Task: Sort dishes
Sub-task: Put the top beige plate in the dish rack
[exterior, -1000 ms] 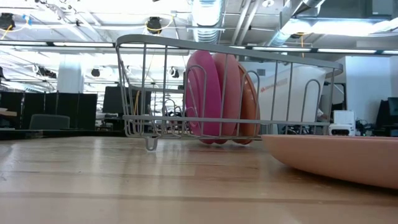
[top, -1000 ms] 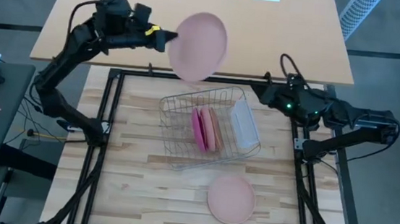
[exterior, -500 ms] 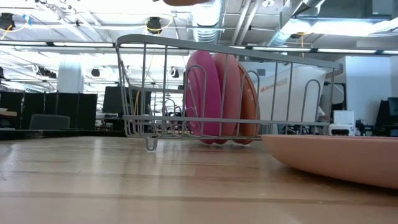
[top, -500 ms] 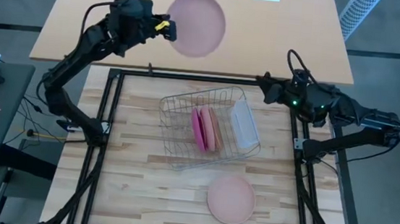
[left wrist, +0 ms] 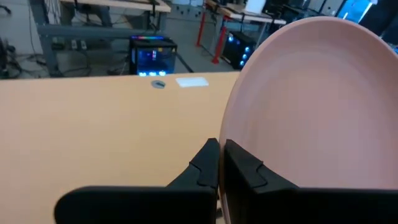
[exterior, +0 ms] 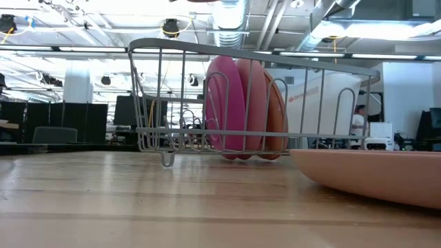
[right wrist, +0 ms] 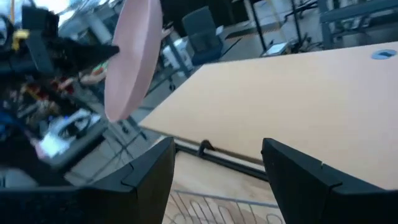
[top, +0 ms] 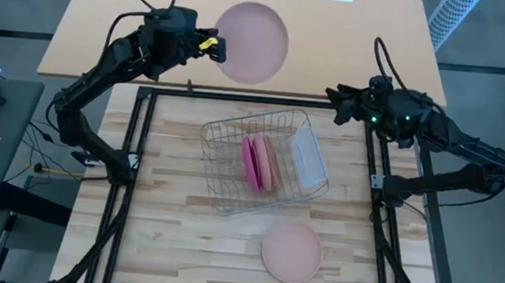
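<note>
My left gripper (top: 213,48) is shut on a pale pink plate (top: 250,42), held high beyond the table's far edge, over the tan desk. The plate (right wrist: 130,62) also shows in the right wrist view. A wire rack (top: 264,161) at mid-table holds a magenta plate (exterior: 226,107), a pink plate (exterior: 253,103) and an orange plate (exterior: 277,114), all standing on edge. A salmon plate (top: 291,251) lies flat near the front edge. My right gripper (top: 332,98) hangs open at the far right, with nothing between its fingers. My left gripper pinches the pale pink plate's rim (left wrist: 231,134) between its two fingers (left wrist: 208,158), on the side of the plate toward the table's left. The fingers come nearly level from the left. The plate is lifted clear and tilted, its hollow face toward the high camera.
A translucent rectangular tub (top: 310,158) stands in the rack's right end. The tan desk (top: 107,28) lies beyond the wooden table. Black frame rails (top: 135,177) run along the table's left, right and far sides. Bare wood (top: 171,235) lies in front of the rack.
My left gripper has swung the pale pink plate toward the far edge and turned it about, so its face now shows round from above. My right gripper has gone toward the far edge and rolled, staying open.
</note>
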